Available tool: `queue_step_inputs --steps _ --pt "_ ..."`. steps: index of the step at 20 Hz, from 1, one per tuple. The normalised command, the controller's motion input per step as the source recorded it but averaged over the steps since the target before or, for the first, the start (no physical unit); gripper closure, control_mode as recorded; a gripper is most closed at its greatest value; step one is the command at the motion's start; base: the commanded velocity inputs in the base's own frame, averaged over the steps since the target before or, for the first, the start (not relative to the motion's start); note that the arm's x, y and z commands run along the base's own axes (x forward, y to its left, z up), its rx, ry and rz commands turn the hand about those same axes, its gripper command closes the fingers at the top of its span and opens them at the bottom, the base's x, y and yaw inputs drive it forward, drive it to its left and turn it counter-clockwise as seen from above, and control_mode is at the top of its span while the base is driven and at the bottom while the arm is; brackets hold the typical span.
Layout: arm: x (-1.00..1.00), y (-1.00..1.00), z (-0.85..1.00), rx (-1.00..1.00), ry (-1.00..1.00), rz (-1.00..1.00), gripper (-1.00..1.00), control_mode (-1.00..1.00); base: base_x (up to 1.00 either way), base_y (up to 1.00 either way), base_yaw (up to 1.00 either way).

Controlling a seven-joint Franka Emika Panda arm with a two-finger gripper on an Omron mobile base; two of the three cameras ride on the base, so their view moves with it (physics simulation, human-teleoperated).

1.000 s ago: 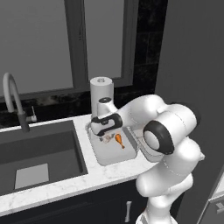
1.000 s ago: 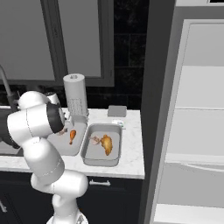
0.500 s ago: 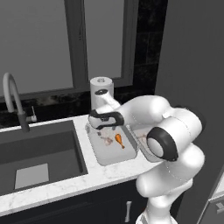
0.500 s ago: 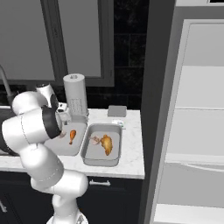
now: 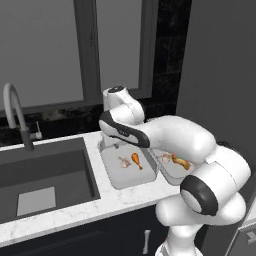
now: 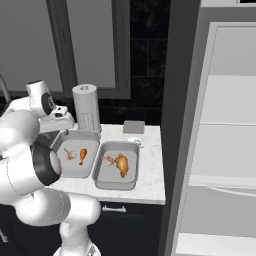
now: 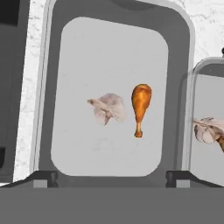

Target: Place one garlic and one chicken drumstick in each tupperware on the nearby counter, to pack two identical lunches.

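White marble counter runs past a dark built-in sink with a curved faucet, under a dark window; navy cabinets sit below and a grey fridge stands to the right.

Against the frames from a second ago, I note the arm has risen: the hand sat low over the near container then, and now hangs higher above its back edge, in front of the paper towel roll. The fingers, partly closed then, have spread wide.

I see the gripper released, jaws at full spread, grasping nothing and touching nothing. The fingertips frame the container below from above.

Two grey tupperware containers sit side by side on the counter, nearly touching. The left tupperware holds one garlic and one chicken drumstick, lying just beside each other, apart. The right tupperware holds a second garlic and a second drumstick, close together; whether they touch I cannot tell. A small grey pad lies behind the right tupperware.
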Motion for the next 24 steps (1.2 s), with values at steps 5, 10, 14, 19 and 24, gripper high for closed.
queue_step_inputs --steps 5,10,14,19,24 --pt "-0.87 -0.43 -0.01 0.06 -0.02 0.00 -1.00 -1.00 0.00 0.00 0.00" --pt "-0.74 -0.43 0.00 0.04 0.00 0.00 -1.00 -1.00 0.00 0.00 0.00" --pt "-0.53 -0.34 0.10 0.05 0.00 0.00 -1.00 -1.00 0.00 0.00 0.00" --pt "-0.67 -0.41 0.15 0.01 0.02 0.00 -1.00 -1.00 0.00 0.00 0.00" --pt "-0.45 -0.36 0.10 0.01 0.06 0.00 -1.00 -1.00 0.00 0.00 0.00"
